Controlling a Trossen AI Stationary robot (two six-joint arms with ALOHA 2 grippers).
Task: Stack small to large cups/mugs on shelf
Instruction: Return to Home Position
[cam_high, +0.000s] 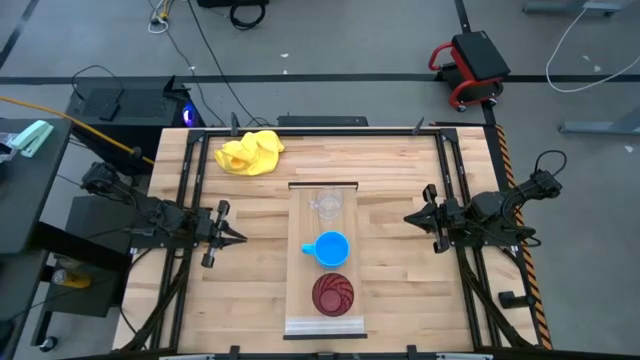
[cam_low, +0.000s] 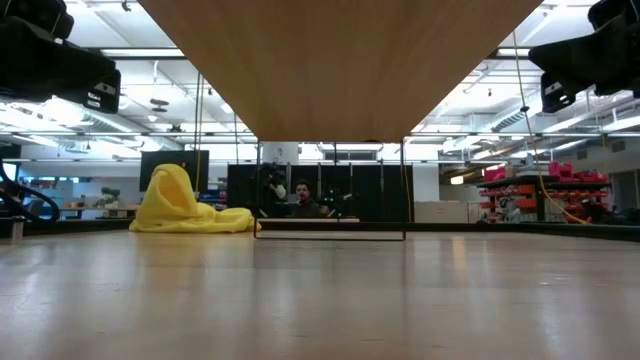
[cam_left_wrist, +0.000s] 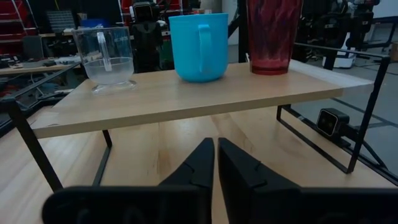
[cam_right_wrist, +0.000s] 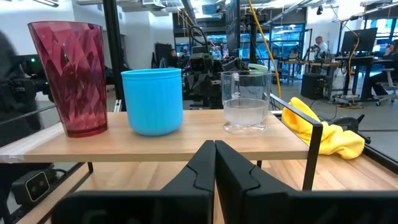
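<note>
The shelf (cam_high: 303, 300) stands mid-table (cam_high: 250, 300), carrying a row of red cup (cam_high: 332, 293), blue mug (cam_high: 331, 248) and clear cup (cam_high: 326, 205). The left gripper (cam_high: 232, 237) and right gripper (cam_high: 412, 217) flank it without touching, each with its fingers seemingly pressed together.

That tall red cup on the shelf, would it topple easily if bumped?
Probably, yes: the red cup is tall and narrows toward its base, so a push near the rim would likely tip it. Its faceted, see-through wall suggests light plastic, so it may slide on the smooth shelf too.
</note>
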